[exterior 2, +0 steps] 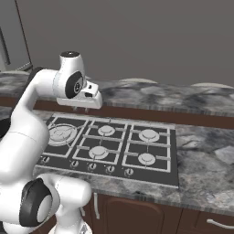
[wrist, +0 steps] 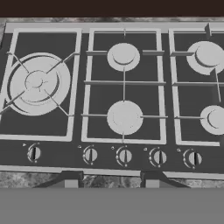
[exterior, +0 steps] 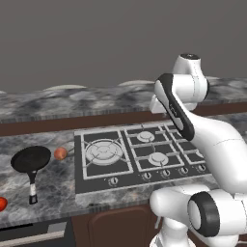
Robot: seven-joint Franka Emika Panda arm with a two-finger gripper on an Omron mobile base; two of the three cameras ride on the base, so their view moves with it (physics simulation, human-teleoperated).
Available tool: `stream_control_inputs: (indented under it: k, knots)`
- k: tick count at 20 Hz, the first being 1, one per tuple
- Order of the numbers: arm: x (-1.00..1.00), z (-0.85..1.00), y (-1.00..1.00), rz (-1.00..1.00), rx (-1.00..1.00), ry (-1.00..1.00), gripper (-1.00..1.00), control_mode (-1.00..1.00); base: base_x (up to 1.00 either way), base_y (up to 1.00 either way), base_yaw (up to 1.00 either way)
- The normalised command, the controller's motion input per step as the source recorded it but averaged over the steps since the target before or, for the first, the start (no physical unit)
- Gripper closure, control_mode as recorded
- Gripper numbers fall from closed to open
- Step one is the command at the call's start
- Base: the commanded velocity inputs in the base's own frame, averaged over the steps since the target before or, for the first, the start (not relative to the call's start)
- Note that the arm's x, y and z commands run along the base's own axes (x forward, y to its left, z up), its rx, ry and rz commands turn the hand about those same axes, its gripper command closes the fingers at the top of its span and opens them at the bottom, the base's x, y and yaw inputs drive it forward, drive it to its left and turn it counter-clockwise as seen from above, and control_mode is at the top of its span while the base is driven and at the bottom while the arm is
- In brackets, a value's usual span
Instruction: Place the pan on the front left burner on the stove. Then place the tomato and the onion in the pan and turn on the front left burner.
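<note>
Hand view, ringed silver burner point(wrist: 38, 83), dark stove point(wrist: 83, 94)

The stove point(exterior 2: 109, 148) sits in the grey marbled counter point(exterior 2: 205, 155), its front left burner point(exterior 2: 62, 133) bare. The white arm holds the end effector point(exterior 2: 78, 109) high above the stove's middle, apart from the grates.

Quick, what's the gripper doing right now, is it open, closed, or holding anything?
Gripper: jaws apart and holding nothing, hanging above the stove, its fingertips high above the grates.
</note>
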Motion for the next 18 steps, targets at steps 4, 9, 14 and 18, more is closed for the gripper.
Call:
stream_control_inputs:
  k: [4, 9, 14, 18]
  knots:
    - [-0.03, 0.00, 0.09, 0.00, 0.00, 0.01, -1.00, -1.00, 0.00, 0.00, 0.00]
    - [-0.01, 0.00, 0.33, 0.00, 0.00, 0.01, -1.00, -1.00, 0.00, 0.00, 0.00]
    - [0.00, 0.00, 0.41, 0.00, 0.00, 0.02, -1.00, -1.00, 0.00, 0.00, 0.00]
    - [0.00, -0.02, 0.45, 0.00, 0.00, 0.03, -1.00, -1.00, 0.00, 0.00, 0.00]
